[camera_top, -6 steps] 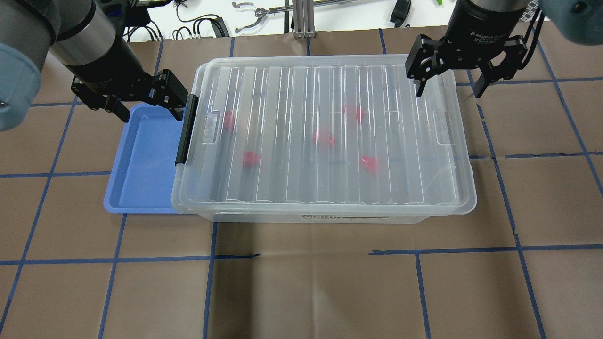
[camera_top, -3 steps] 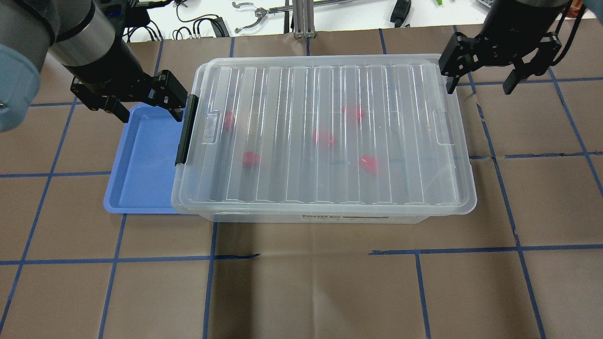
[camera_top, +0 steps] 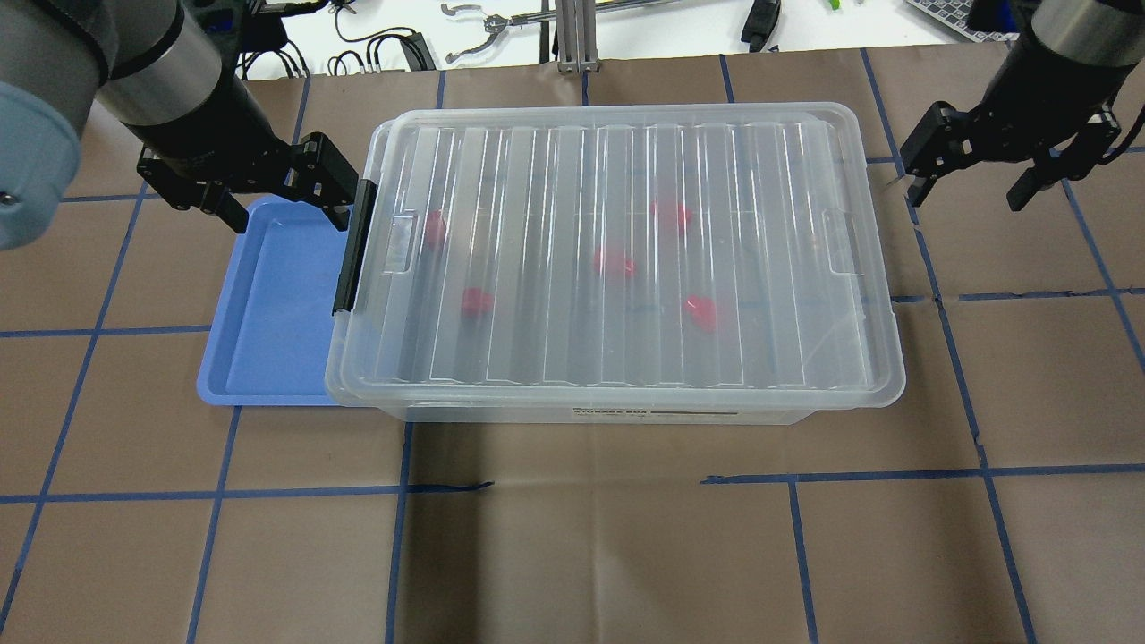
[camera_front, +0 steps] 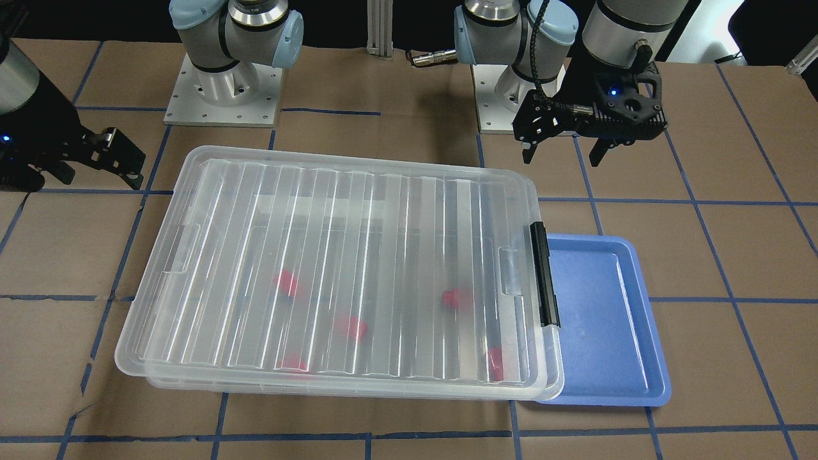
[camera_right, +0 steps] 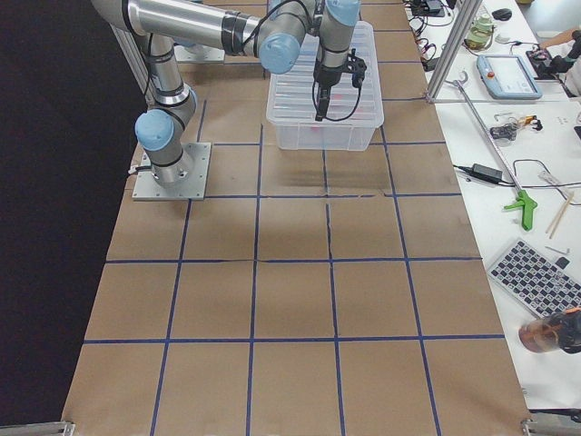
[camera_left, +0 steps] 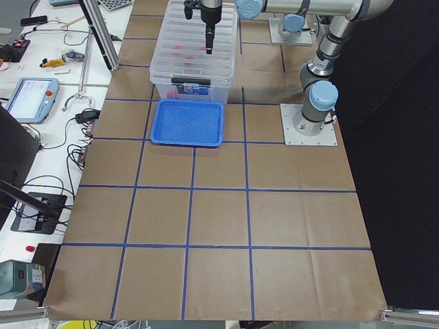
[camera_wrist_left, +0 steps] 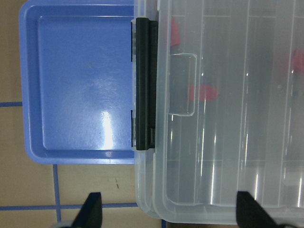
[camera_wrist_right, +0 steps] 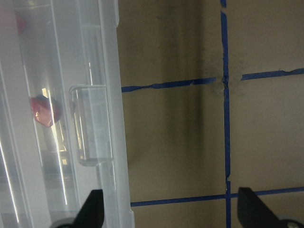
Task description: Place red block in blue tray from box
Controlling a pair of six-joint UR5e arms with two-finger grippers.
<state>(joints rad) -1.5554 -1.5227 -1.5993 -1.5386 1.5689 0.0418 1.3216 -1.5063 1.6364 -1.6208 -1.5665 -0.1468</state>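
1. We see the box (camera_top: 537, 349) standing on the table (camera_top: 572, 555) with its lid on. A red block (camera_top: 614, 263) lies inside near the middle, among four others alike.
2. The blue tray (camera_top: 268, 304) lies just beside the latch end.
3. The left claw (camera_top: 288, 219) hangs near the tray, wide open and empty.
4. The right claw (camera_top: 966, 195) hangs beside the opposite end, also wide open and empty.

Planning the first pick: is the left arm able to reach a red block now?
Probably not: the closed lid covers the box and every red block, shutting out the open left pincer near the black latch bar.
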